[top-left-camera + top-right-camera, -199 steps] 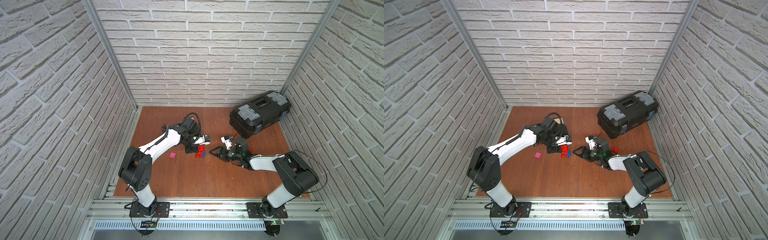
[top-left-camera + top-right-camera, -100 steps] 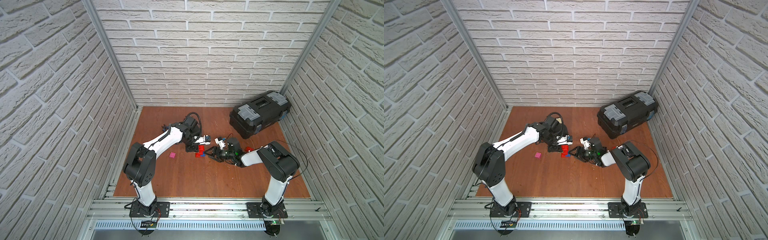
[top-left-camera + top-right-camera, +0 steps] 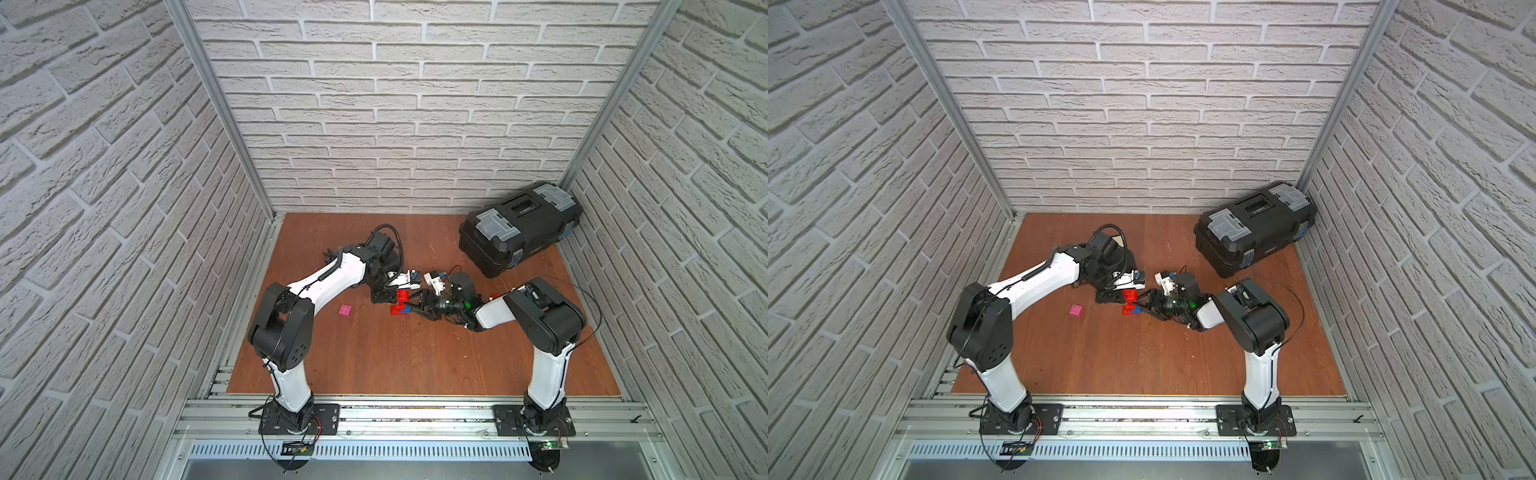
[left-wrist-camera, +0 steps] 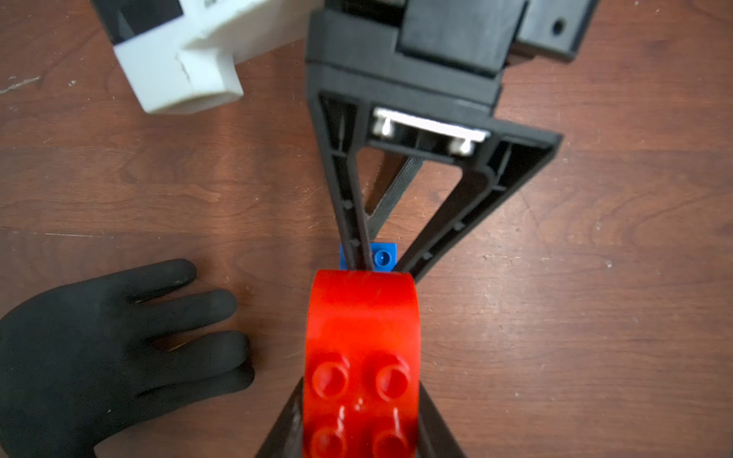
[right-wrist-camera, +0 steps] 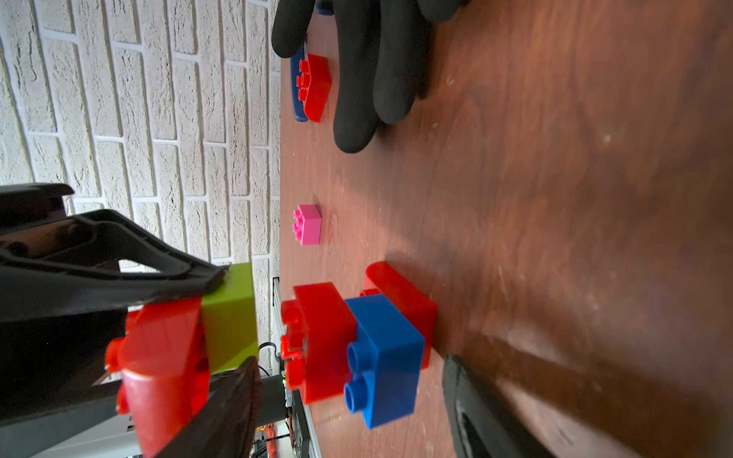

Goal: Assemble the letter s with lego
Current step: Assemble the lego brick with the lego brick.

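Note:
My left gripper [image 4: 361, 400] is shut on a red lego brick [image 4: 361, 341] with a lime green brick [image 5: 230, 317] joined to it, held just above the table. Beside it on the table lies a cluster of lego: a blue brick [image 5: 384, 357] joined to two red ones [image 5: 321, 341]. My right gripper [image 5: 349, 396] is open, lying low with one finger on each side of the blue brick [image 3: 409, 308], a gap showing on both sides. A loose pink brick [image 3: 345, 310] lies to the left. In both top views the two grippers meet mid-table, right gripper [image 3: 1148, 307].
A black glove [image 4: 99, 349] lies flat on the table close to the cluster, and another red brick [image 5: 315, 85] sits past its fingers on a blue piece. A black toolbox [image 3: 519, 232] stands at the back right. Brick walls close in three sides.
My right gripper has slid left along the table up to the blue and red cluster, its elbow folding in, and its jaws have narrowed. The left gripper has kept its hold and place.

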